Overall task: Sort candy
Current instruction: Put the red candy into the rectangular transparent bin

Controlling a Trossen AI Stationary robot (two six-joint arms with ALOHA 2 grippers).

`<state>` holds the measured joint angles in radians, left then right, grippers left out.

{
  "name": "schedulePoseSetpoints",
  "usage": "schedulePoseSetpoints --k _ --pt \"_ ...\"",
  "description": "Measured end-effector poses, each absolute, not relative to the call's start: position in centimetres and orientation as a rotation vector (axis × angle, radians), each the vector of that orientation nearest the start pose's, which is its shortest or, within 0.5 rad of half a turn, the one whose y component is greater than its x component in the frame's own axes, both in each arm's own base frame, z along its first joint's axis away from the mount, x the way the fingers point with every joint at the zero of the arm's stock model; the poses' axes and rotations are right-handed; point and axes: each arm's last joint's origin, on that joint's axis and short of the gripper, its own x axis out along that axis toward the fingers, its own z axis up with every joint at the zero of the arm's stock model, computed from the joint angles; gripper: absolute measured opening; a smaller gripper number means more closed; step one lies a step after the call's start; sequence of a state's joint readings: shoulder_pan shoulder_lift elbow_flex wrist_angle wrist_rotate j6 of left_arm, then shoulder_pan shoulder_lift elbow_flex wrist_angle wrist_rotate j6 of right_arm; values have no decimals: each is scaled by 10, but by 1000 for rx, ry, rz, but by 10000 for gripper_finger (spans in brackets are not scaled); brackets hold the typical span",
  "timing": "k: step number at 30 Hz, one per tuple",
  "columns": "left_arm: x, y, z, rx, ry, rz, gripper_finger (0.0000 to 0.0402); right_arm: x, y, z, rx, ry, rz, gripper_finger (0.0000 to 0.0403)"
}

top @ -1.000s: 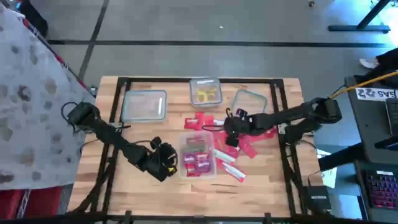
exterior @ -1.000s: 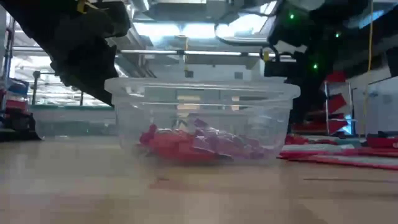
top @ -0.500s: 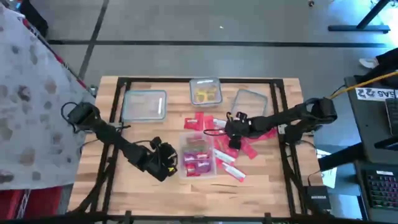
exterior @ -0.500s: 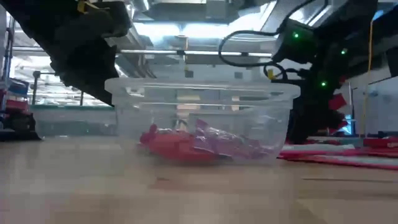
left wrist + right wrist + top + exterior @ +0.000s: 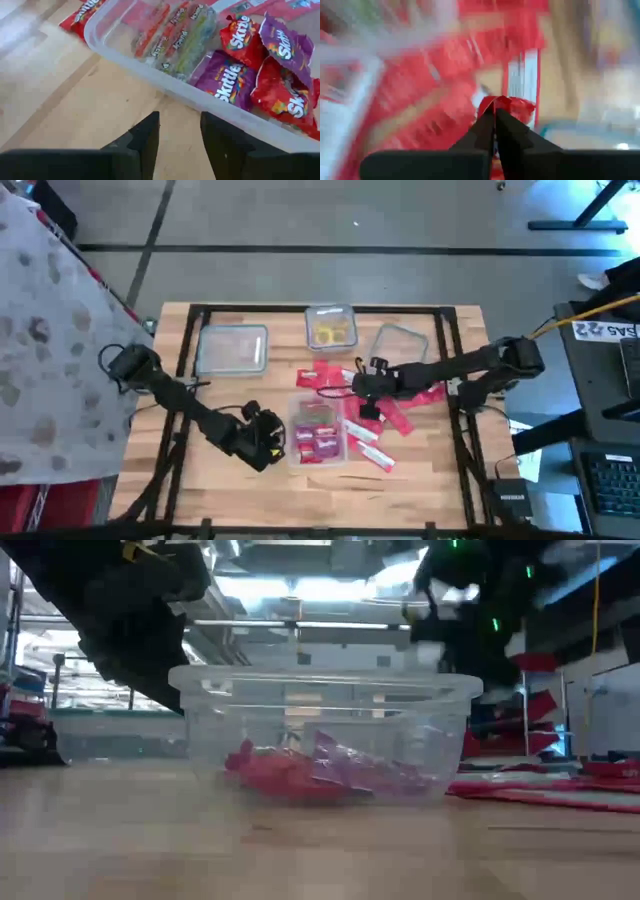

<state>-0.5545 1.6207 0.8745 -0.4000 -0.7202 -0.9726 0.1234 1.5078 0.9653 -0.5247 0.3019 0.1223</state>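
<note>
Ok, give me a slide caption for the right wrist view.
Right claw shut on a red candy packet, above more red packets.

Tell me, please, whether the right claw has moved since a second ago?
Yes. In the high view the right claw, pinching a red candy packet, has shifted leftward, away from the empty tub and nearer the middle tub.

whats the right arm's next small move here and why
Probably lift and carry toward the tub of red and purple packets: the right gripper has its jaws shut on a red candy packet, above the loose pile beside that tub.
</note>
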Motion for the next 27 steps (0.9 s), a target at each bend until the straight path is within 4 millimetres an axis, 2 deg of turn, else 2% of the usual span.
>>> schedulePoseSetpoints --k 6,12,18,23,27 --pt "257 -137 163 -226 733 548 129 307 65 259 -202 856 -49 0" --pt "257 -138 163 -227 733 547 129 315 97 281 -184 662 203 0" --pt "257 -138 163 -226 733 546 129 321 113 285 -68 357 506 0" --pt "257 -138 163 -227 733 547 129 321 113 281 -6 215 538 0" --pt "257 -138 163 -227 733 547 129 322 113 264 56 179 521 0"
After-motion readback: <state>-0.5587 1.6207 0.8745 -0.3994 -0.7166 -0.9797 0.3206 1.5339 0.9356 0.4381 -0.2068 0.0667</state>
